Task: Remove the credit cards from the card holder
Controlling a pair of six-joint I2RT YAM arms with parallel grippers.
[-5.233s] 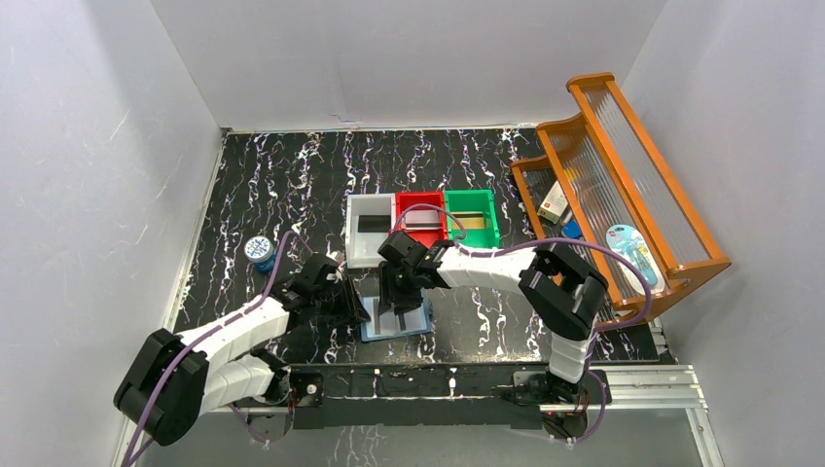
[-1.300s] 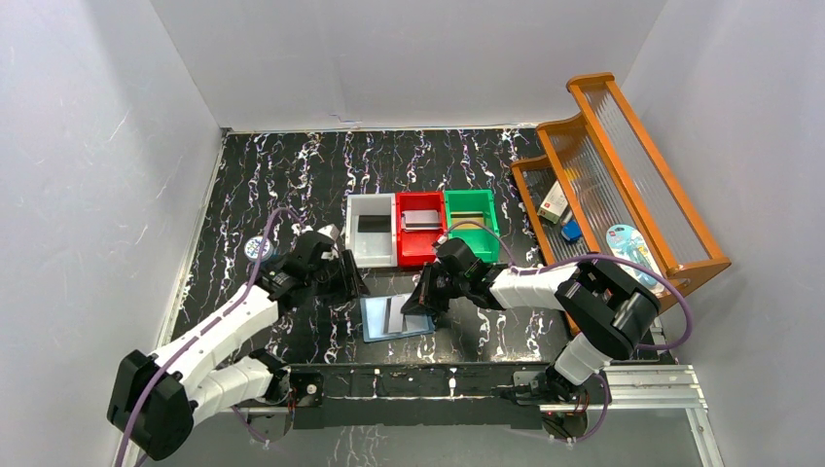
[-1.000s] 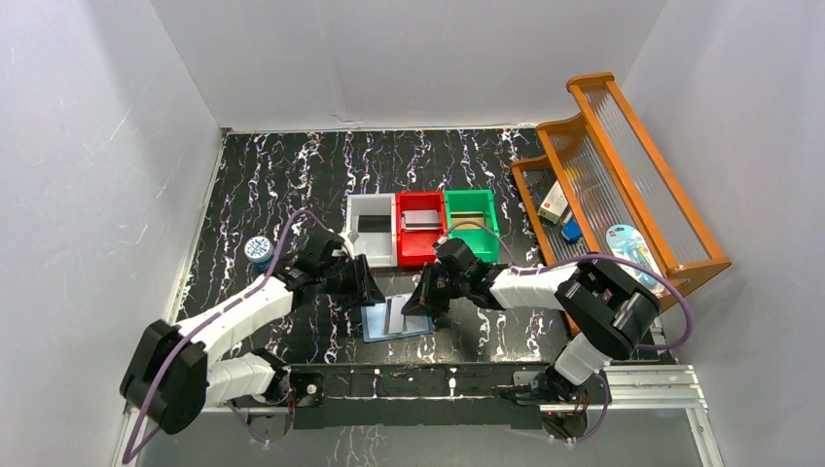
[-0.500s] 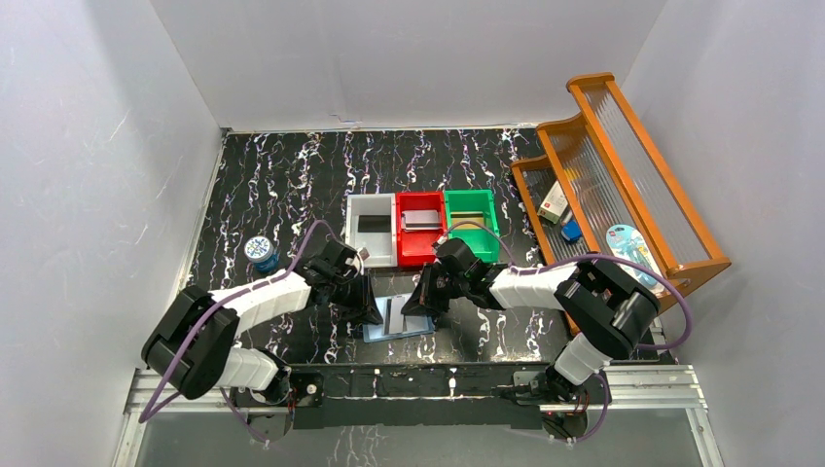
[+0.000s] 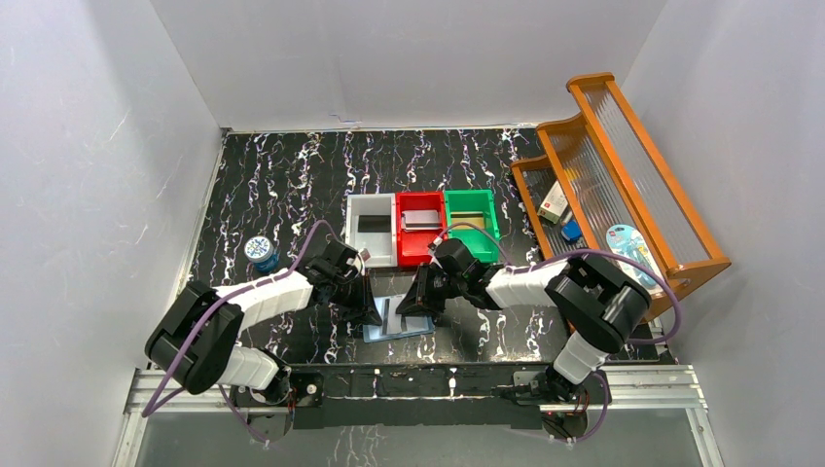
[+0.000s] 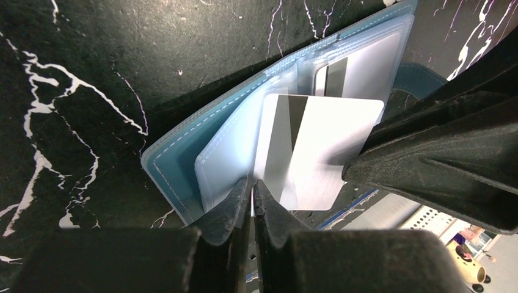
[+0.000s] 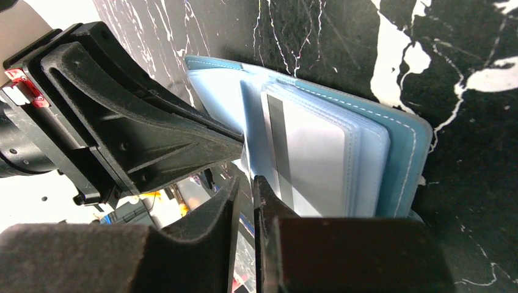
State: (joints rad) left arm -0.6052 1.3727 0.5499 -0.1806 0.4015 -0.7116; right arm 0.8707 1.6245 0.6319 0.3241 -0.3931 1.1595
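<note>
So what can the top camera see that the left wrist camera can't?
Only the top camera: the white bin, red bin, green bin, wooden rack and blue tin. Closer up in the left wrist camera: a pale card with a dark stripe poking out of a clear pocket, the left gripper pinching its corner. Both: the open blue card holder on the black marbled table.

The left gripper (image 5: 374, 315) has swung in to the card holder (image 5: 412, 327), jaws closed.

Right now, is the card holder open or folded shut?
Open: the card holder lies spread on the table, clear pockets facing up, a silver card showing.
</note>
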